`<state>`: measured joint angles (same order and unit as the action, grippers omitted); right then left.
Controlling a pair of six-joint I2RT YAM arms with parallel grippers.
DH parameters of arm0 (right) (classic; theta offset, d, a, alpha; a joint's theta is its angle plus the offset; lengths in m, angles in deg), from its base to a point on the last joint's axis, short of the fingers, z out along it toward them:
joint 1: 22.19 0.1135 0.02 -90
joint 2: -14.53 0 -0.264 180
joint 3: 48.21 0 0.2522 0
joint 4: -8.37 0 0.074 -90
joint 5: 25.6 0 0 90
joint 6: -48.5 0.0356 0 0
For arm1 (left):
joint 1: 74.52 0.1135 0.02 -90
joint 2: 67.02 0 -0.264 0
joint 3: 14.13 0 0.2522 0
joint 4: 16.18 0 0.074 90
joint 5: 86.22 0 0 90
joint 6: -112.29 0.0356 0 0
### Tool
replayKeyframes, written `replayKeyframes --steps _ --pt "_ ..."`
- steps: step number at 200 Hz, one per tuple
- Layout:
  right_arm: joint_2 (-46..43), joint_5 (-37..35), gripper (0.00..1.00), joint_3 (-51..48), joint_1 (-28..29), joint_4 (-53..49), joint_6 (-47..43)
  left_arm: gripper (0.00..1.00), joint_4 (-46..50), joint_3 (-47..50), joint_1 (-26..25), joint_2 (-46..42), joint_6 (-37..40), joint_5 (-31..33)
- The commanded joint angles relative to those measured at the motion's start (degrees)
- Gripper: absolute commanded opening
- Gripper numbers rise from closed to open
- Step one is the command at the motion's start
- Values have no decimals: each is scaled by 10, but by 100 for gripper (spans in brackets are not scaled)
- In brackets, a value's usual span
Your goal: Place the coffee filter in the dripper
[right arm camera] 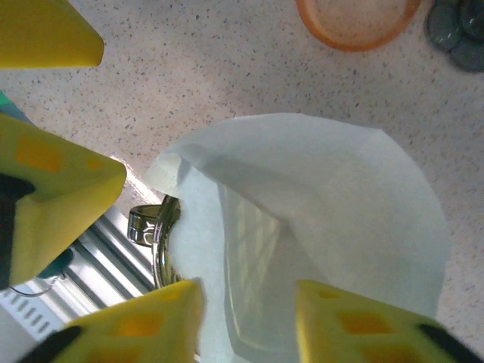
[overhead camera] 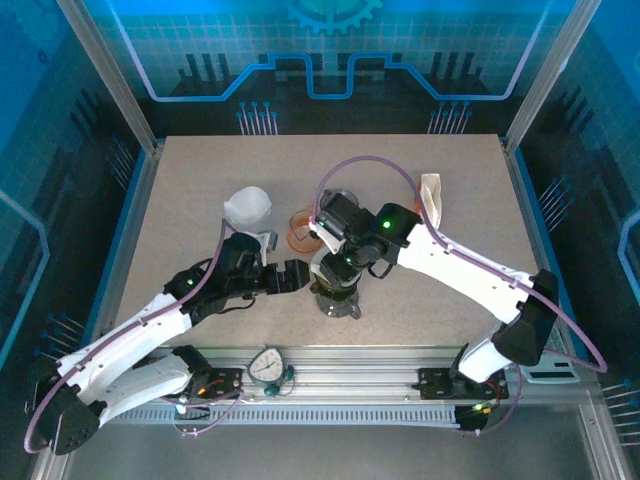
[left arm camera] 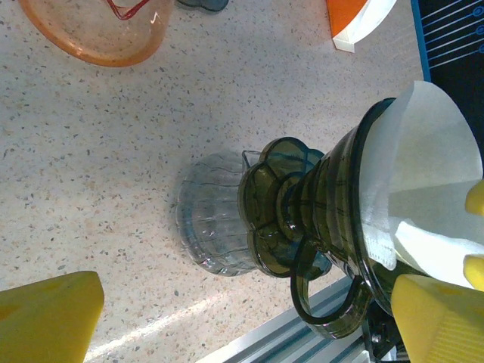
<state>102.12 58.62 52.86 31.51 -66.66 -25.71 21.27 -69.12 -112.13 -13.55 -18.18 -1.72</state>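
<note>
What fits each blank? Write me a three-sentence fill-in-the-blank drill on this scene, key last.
The white filter sits inside the dark glass ____. The translucent bowl beyond it is ____ in colour. The left gripper has its jaws wide ____.
Missing: dripper; orange; open.

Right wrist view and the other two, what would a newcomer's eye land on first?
The white paper cone filter sits in the dark smoky translucent dripper near the front of the speckled table. The right gripper is directly above it, yellow jaws apart. The dripper stands on a clear ribbed glass vessel, and an orange translucent bowl sits farther back.
</note>
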Motion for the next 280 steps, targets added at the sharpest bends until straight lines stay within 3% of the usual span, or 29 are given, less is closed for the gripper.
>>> replayKeyframes --steps 1,29,85,119,133,178,207,280 --pt "-55 -20 50 -16 7 23 9 99 -10 -18 4 -7 -3 -19" --pt "-107 -46 60 -57 7 60 26 99 -17 -24 4 -10 -3 -28" --pt "-204 -131 64 -175 6 136 69 99 23 -122 5 42 40 -40" --pt "-241 -159 66 -207 4 138 79 71 70 -193 2 107 82 -56" --pt "-256 -169 68 -220 2 139 87 66 90 -211 -8 135 96 -52" --pt "-295 -164 70 -260 -13 149 103 64 131 -226 -29 187 111 -24" --pt "-305 -162 71 -276 -21 157 108 56 144 -220 -33 182 116 -29" --pt "-260 -111 72 -263 -54 195 89 52 153 -196 -40 173 119 -43"
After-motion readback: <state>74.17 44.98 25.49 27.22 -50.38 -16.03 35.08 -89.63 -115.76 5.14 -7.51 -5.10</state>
